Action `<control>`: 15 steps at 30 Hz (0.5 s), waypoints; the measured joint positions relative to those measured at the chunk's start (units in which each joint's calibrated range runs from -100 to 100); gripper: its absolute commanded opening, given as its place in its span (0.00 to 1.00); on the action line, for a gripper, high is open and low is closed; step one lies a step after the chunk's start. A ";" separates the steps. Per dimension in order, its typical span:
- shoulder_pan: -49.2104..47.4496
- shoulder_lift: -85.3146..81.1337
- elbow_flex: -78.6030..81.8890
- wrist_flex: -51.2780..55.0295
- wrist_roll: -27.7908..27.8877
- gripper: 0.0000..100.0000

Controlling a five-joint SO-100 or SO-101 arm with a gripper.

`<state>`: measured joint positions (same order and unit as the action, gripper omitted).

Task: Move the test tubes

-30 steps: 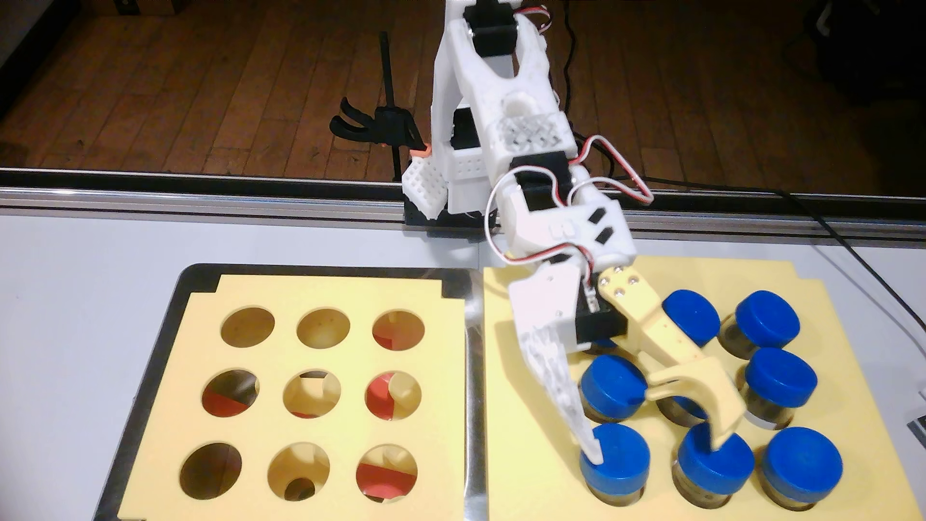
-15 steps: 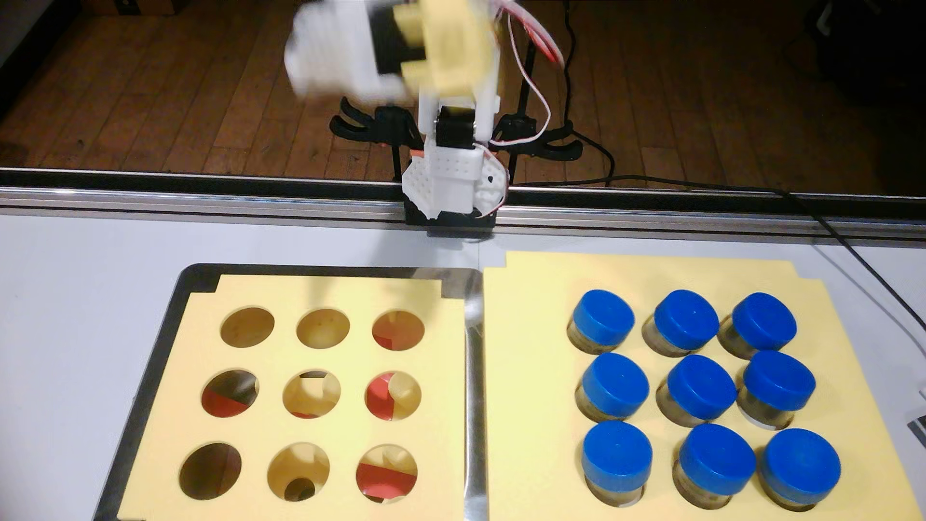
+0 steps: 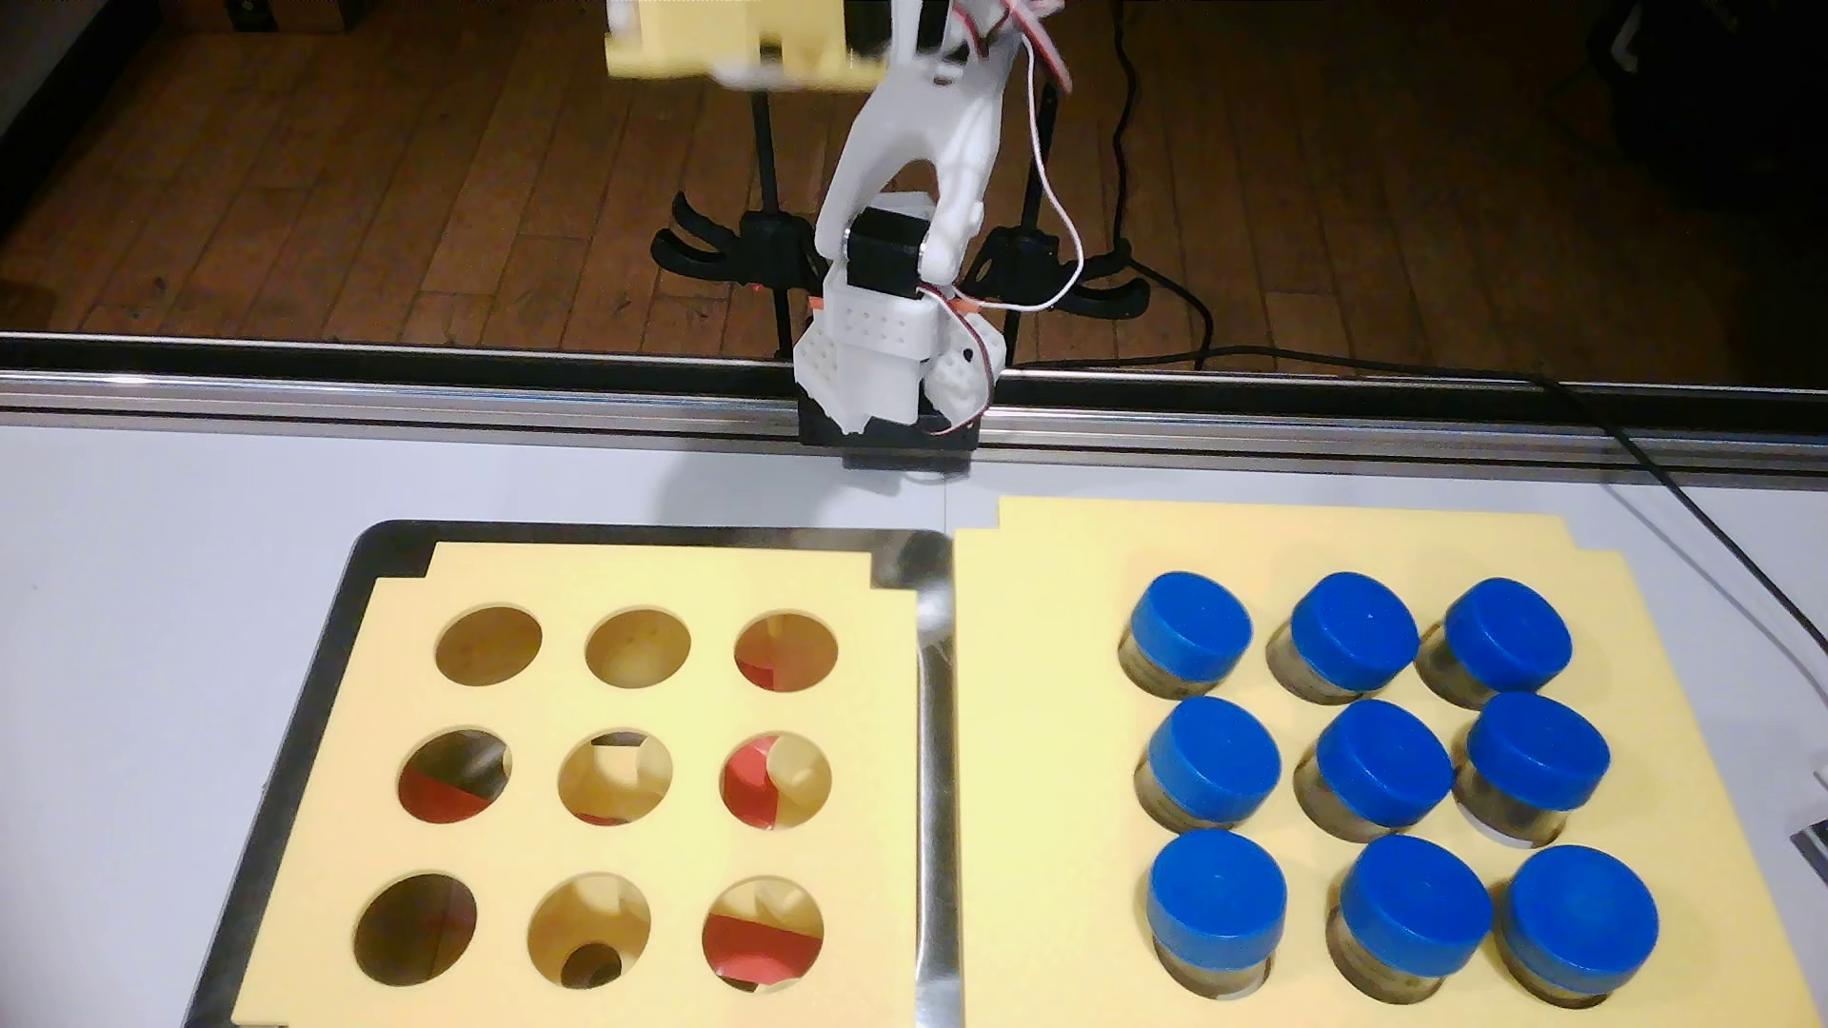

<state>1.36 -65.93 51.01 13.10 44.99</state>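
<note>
Test tubes (image 3: 1385, 763), nine short little jars with fat blue caps, sit in the holes of the yellow rack (image 3: 1039, 751) on the right of the fixed view, and the rack (image 3: 633, 583) on the left has empty holes. They look light and hard, maybe slippery on the clear part, so I would grab one by its bumpy cap. Up high, the hand (image 3: 737, 49) is blurry and cut off, so I cannot tell if it is open.
</note>
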 measured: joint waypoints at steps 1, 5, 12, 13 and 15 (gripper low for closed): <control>0.44 -3.81 4.78 0.00 0.00 0.01; 0.00 -21.61 29.79 0.00 -0.31 0.01; -2.11 -32.71 48.06 16.57 -0.31 0.01; -2.46 -32.71 48.15 21.29 -0.31 0.01; -4.04 -32.71 48.15 31.41 -0.31 0.01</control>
<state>-2.68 -98.64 99.16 44.51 44.69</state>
